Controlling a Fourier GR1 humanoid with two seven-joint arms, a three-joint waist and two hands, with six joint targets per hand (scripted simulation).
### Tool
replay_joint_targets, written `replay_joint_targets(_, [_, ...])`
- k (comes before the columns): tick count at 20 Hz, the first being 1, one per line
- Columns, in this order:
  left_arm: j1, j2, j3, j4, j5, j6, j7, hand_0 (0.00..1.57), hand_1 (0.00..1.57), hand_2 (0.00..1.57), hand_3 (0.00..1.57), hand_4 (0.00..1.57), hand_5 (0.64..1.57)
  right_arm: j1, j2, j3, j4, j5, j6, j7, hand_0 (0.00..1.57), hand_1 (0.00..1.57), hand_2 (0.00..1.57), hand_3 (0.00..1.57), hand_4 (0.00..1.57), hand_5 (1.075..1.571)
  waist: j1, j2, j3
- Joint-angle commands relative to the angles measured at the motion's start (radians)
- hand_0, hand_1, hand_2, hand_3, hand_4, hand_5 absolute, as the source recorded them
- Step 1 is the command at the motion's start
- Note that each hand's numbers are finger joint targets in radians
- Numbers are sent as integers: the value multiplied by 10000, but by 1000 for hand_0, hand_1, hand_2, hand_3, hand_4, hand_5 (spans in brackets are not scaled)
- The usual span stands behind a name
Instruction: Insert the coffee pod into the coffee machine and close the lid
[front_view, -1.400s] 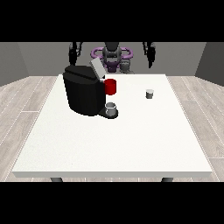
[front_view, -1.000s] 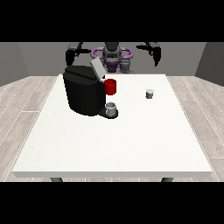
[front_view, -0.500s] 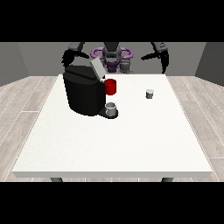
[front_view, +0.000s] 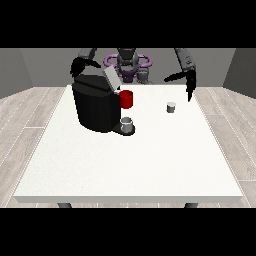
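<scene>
Across the middle of the front view lies the white table (front_view: 125, 165), the largest item, a broad plain top with its far edge toward the robot. Robot torso (front_view: 127, 62) — at twelve o'clock behind the table, dark with purple rings at the shoulders. Coffee machine (front_view: 95, 105): a black block standing on the table at about ten o'clock from the table's centre, its grey lid (front_view: 111, 79) raised and tilted at the top right corner, a red part (front_view: 126, 99) on the side facing three o'clock, and a small grey cup (front_view: 127, 124) on its base at the machine's four o'clock. Hand at the view's right (front_view: 186, 79): held above the table's far right corner, at about two o'clock, fingers straight and spread, one pointing down, holding nothing. Hand at the view's left (front_view: 78, 65): just above the machine's top at eleven o'clock; whether its fingers are spread or curled cannot be told. Coffee pod (front_view: 171, 107) — a small grey cylinder upright on the table at two o'clock from the centre, well apart from the machine, at the seven o'clock side of the hand at the view's right and not touching it.
</scene>
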Motion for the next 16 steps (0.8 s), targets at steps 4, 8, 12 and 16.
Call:
replay_joint_targets(4, [-715, 314, 7, 1999, -710, -52, -923, 0, 0, 0, 0, 0, 1571, -773, -54, 17, 2, 106, -442, 641, 0, 0, 0, 0, 332, 1571, 140, 570, -2])
replay_joint_targets(8, [-1494, 360, -348, 2261, -1393, 344, -573, 0, 0, 0, 0, 0, 1571, -1320, -33, -111, 647, 180, -589, 698, 0, 0, 0, 0, 397, 1571, 138, 799, 0])
replay_joint_targets(12, [-1355, -9, -826, 2650, -2011, 503, -586, 0, 0, 375, 0, 0, 1571, -818, -49, -68, 1244, 268, -566, 641, 0, 0, 0, 0, 371, 1571, 259, 240, 2])
replay_joint_targets(16, [-1845, 90, -584, 3468, -2330, 1120, -1144, 446, 446, 606, 295, 0, 1571, -951, -46, 40, 1397, 479, -525, -63, 0, 0, 0, 0, 423, 1571, 24, 889, 1])
